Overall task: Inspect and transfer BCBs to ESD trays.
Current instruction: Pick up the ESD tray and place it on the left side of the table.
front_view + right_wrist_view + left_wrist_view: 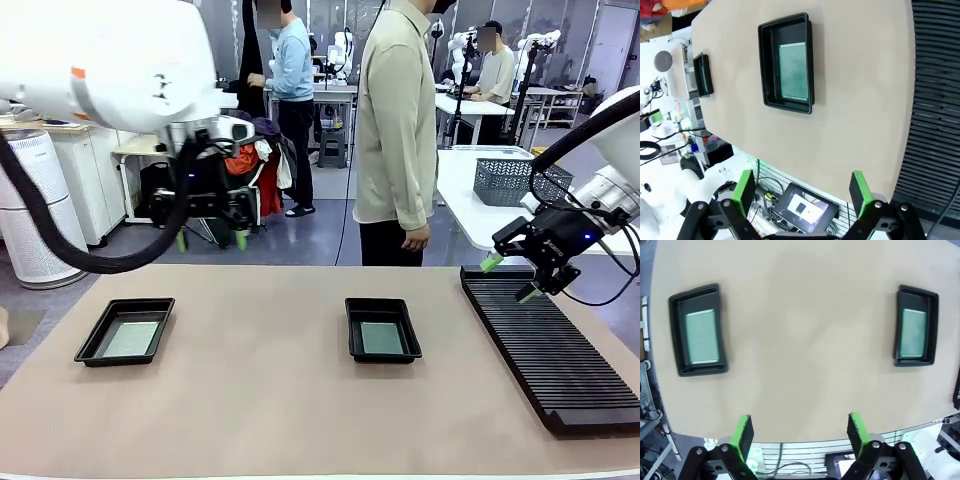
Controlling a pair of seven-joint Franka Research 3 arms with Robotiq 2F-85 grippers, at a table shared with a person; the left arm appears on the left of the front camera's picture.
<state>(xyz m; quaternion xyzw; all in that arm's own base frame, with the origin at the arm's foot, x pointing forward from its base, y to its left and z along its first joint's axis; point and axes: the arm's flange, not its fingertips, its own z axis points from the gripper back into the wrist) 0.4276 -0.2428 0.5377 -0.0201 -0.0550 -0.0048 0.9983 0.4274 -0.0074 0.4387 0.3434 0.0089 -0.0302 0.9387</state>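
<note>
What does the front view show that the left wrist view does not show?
Front view alone: the person standing at the far side, the grey mesh basket, and the right hand, open above the black slotted rack.

Left wrist view alone: a close look along the left hand, open.

Both: the tan table and two black ESD trays, each holding a pale green BCB.

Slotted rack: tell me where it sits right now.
In the front view the long black slotted rack lies along the table's right edge, right of the middle ESD tray, beneath the open right gripper.
</note>
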